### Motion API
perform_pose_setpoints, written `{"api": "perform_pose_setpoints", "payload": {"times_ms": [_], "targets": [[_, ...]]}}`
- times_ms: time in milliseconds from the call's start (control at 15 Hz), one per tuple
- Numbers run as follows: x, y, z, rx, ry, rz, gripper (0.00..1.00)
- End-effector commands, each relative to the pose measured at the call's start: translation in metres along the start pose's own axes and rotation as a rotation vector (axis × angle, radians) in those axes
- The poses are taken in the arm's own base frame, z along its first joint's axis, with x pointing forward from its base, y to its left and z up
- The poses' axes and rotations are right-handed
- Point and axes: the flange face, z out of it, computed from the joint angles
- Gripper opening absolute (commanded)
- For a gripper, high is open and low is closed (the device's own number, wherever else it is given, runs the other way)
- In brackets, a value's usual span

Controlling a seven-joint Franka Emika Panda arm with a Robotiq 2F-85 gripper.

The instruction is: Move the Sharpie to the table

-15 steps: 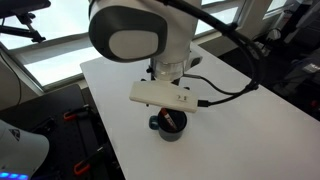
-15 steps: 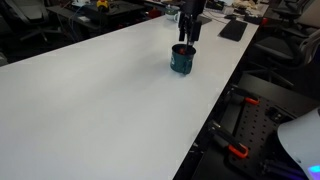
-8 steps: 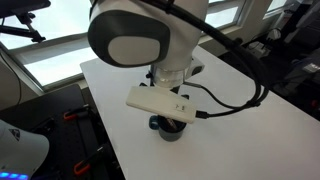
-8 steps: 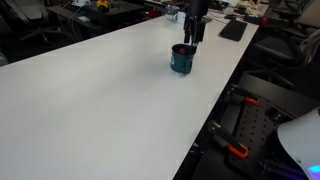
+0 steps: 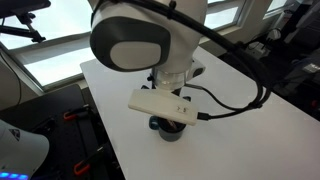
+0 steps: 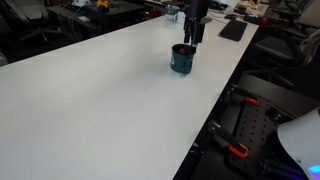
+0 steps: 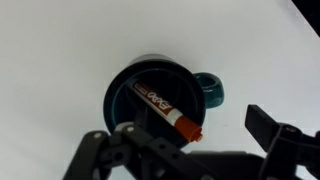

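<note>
- Close to one long edge of the large white flat tabletop (image 6: 90,100), towards its far end in an exterior view, stands a dark teal round mug (image 6: 182,61).
- In the wrist view the short reddish and dark Sharpie (image 7: 165,108) lies slanted inside the mug (image 7: 150,75), its orange-red end against the rim on the side near the claw.
- The black Robotiq gripper (image 7: 175,135) hangs over the mug with its two fingers (image 7: 275,132) spread wide and nothing between them. They show, blurred, along the bottom of the wrist view.
- In an exterior view the gripper (image 6: 189,38) is a small dark shape just above the mug, and the Sharpie is too small to make out.
- In an exterior view the white oblong wrist box (image 5: 160,103) and the arm's bulky white joint (image 5: 135,40) hide the gripper and the top of the mug (image 5: 167,127).
</note>
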Motion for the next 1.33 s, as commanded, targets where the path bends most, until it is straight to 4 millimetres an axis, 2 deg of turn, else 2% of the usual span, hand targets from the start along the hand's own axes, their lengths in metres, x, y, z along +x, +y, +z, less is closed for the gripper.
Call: {"api": "perform_pose_setpoints", "payload": {"times_ms": [0, 467, 933, 1267], "targets": [[0.0, 0.0, 0.001, 0.003, -0.002, 0.001, 1.0], [0.001, 0.009, 0.01, 0.04, 0.019, -0.086, 1.0], [-0.003, 0.034, 0.016, 0.054, 0.011, -0.17, 1.0], [0.004, 0.043, 0.025, 0.058, 0.003, -0.183, 1.0]]}}
